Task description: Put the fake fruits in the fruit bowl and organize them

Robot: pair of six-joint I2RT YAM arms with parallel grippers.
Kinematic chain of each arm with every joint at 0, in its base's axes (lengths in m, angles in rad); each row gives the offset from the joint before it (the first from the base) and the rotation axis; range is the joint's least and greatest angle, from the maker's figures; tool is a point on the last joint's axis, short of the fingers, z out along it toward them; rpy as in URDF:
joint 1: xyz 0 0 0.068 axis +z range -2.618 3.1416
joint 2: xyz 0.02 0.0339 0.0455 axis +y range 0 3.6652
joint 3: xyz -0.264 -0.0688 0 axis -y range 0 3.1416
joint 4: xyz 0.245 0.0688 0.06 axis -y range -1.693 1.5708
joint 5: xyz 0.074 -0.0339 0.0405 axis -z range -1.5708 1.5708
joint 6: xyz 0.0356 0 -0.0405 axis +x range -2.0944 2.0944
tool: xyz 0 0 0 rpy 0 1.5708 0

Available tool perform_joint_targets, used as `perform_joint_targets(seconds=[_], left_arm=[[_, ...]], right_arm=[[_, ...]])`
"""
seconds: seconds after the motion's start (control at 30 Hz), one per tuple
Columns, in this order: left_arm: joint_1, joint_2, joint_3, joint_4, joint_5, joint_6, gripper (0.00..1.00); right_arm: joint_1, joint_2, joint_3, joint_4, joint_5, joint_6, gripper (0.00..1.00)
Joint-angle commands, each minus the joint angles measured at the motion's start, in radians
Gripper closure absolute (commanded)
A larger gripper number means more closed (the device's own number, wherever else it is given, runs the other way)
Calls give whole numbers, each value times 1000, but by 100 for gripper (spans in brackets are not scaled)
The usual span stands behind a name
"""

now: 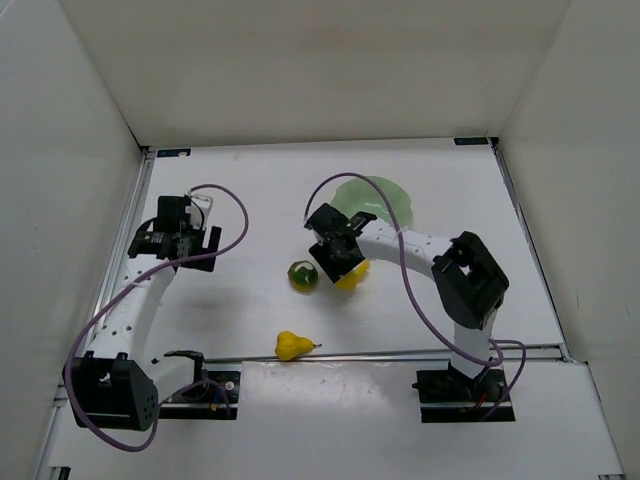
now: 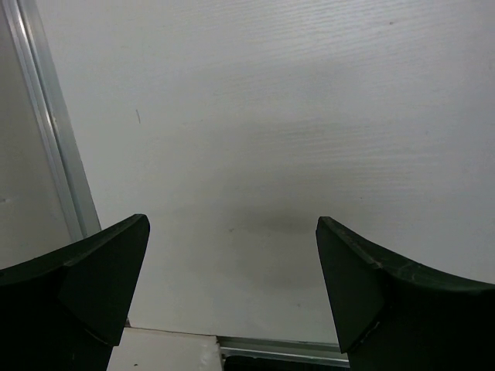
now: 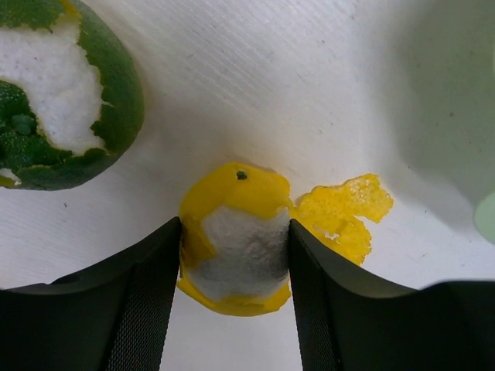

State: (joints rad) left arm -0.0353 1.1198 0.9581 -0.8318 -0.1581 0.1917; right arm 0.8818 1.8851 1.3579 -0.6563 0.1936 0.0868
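My right gripper point(image 1: 341, 262) is shut on the curved yellow-orange piece point(image 1: 352, 278), close to the table. In the right wrist view the piece point(image 3: 236, 232) sits between both fingers point(image 3: 139, 301), its yellow skin worn down to white foam. The round green-and-yellow fruit point(image 1: 303, 274) lies just left of it and shows at the top left of the right wrist view point(image 3: 62, 100). The yellow pear point(image 1: 293, 346) lies near the front rail. The pale green fruit bowl point(image 1: 385, 198) stands just behind the right gripper. My left gripper point(image 1: 182, 258) is open and empty over bare table point(image 2: 232, 263).
A torn flap of yellow skin point(image 3: 344, 212) hangs from the side of the held piece. A metal rail point(image 1: 400, 353) runs across the front, another rail point(image 2: 54, 139) along the left edge. White walls enclose the table.
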Motion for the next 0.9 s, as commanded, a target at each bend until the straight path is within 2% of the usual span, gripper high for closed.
perform_joint_targets(seconds=[0.0,0.07,0.13,0.2,0.27,0.3,0.33,0.4,0.43,0.5,0.57,0.6,0.73,0.83,0.87], left_arm=[[-64,-12,39,-62,-15,60,0],[-125,-12,60,-99,5,87,0],[-173,-12,100,-162,14,147,0],[-245,-12,119,-196,23,199,0],[-296,-3,119,-234,23,227,0],[-355,-3,110,-234,23,241,0],[-388,-3,110,-251,23,241,0],[-496,21,122,-283,35,253,0],[-538,32,140,-294,35,253,0],[-659,72,155,-294,26,253,0],[-741,124,169,-294,14,253,0],[-815,144,188,-294,14,253,0],[-931,256,241,-294,122,253,0],[-1001,333,241,-294,161,278,0],[-1058,345,220,-294,184,300,0]], right_arm=[[-79,-130,43,-20,-36,70,67],[-134,-211,43,16,-60,134,67],[-246,-272,43,56,-60,201,67],[-355,-273,69,87,-60,308,67],[-411,-230,159,67,0,362,62],[-452,-200,202,46,0,376,57],[-469,-123,251,23,0,376,48],[-494,-5,415,-66,-9,367,34],[-506,29,467,-92,-25,354,12],[-515,87,582,-156,-40,340,0],[-515,88,604,-170,-31,340,0],[-526,47,604,-161,-31,340,0],[-526,-81,483,-108,-33,340,0],[-526,-170,403,-108,-11,340,0],[-526,-190,382,-108,-2,331,0]])
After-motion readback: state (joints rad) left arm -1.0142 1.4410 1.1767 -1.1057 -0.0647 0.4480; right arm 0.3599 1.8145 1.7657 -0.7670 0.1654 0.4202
